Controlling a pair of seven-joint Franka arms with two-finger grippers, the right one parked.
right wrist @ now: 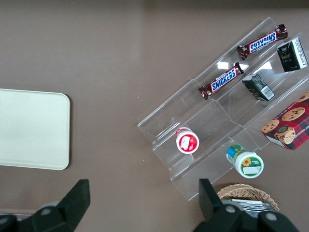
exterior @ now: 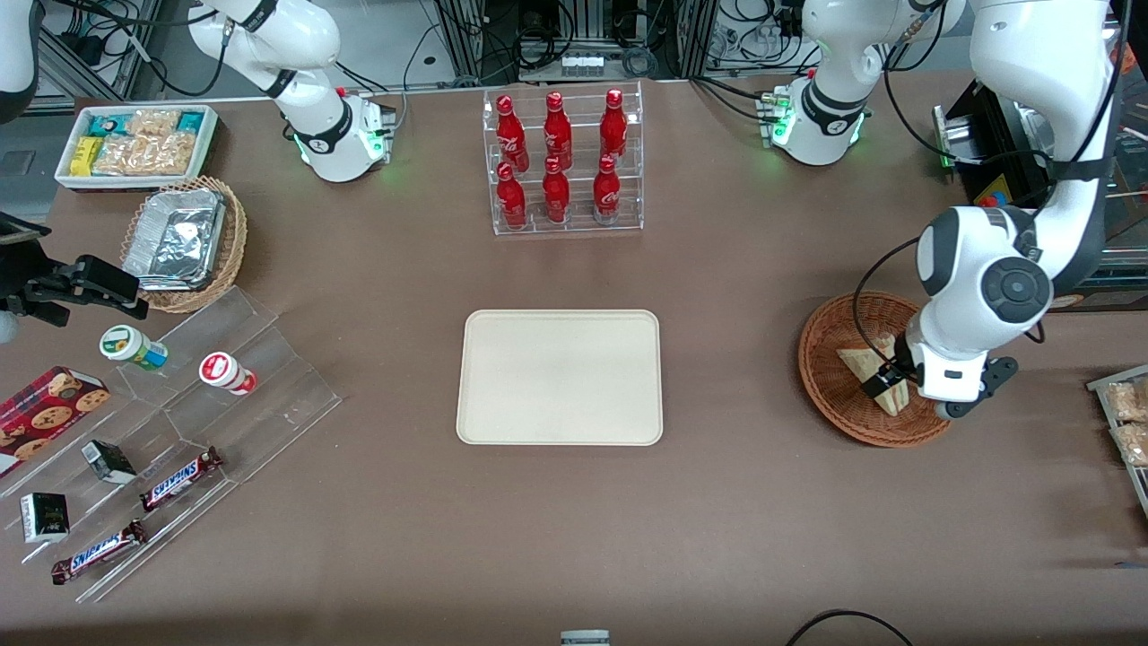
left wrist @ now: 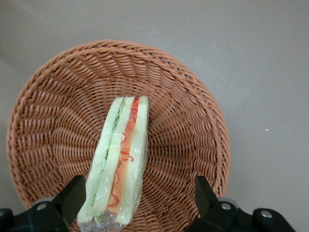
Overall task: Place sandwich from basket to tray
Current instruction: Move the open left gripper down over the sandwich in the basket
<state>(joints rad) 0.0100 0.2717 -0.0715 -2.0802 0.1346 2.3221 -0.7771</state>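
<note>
Wicker basket [left wrist: 183, 96] holds sandwich [left wrist: 118, 164]; gripper [left wrist: 140, 198] low over it, fingers [left wrist: 72, 198] apart, sandwich between, beside one.

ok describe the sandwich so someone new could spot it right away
Look toward the working arm's end of the table for the round reddish-brown wicker basket, level with the cream tray. The sandwich stands on edge inside it, between the gripper's open jaws: a pale bread wedge with red-orange and green filling.
</note>
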